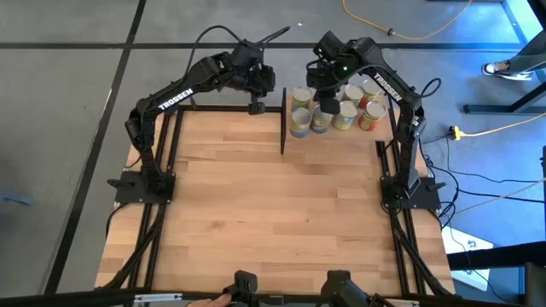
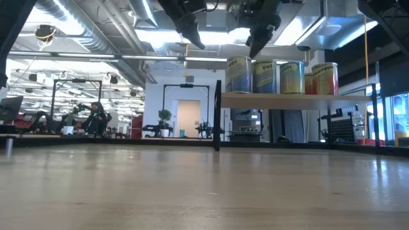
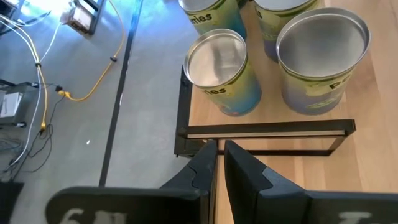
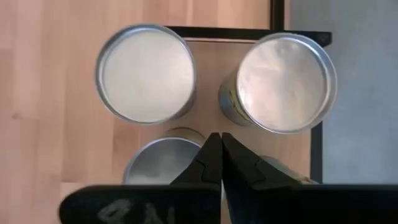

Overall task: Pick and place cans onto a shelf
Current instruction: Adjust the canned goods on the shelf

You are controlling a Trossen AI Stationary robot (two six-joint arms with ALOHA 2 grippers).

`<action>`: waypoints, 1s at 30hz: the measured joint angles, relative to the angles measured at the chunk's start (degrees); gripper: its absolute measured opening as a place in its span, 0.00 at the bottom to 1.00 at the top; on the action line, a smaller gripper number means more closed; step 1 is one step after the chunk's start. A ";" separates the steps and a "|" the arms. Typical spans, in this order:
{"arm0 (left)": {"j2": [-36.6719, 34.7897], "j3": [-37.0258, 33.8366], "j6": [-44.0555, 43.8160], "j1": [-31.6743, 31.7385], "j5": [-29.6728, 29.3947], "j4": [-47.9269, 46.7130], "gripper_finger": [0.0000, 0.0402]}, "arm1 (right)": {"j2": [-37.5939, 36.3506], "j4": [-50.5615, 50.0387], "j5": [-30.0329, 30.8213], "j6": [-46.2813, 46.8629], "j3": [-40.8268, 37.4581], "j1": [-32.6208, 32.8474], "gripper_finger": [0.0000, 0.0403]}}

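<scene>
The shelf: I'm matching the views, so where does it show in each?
High view: shelf upper middle, right of centre.
Low view: right of centre, raised.
Left wrist view: upper right.
Right wrist view: centre, under cans.
Shared landmark: its black frame.

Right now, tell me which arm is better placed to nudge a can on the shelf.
Right. Its tool, fingers shut, hangs directly over the cans on the shelf. The left tool, also shut, sits beside the shelf's end, off the cans.
</scene>
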 joint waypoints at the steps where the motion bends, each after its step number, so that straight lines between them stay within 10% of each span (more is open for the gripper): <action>1: 0.00 0.00 0.00 0.00 -0.01 -0.02 0.06 | -0.02 0.00 -0.64 0.04 0.00 0.06 0.01; 24: 0.00 0.00 -0.02 -0.50 -0.03 -0.02 0.06 | 0.00 0.00 -4.28 3.47 0.00 0.24 0.01; 30: 0.00 0.00 -0.02 -0.50 -0.03 -0.02 0.06 | -0.32 -0.02 4.31 5.42 0.00 0.37 0.01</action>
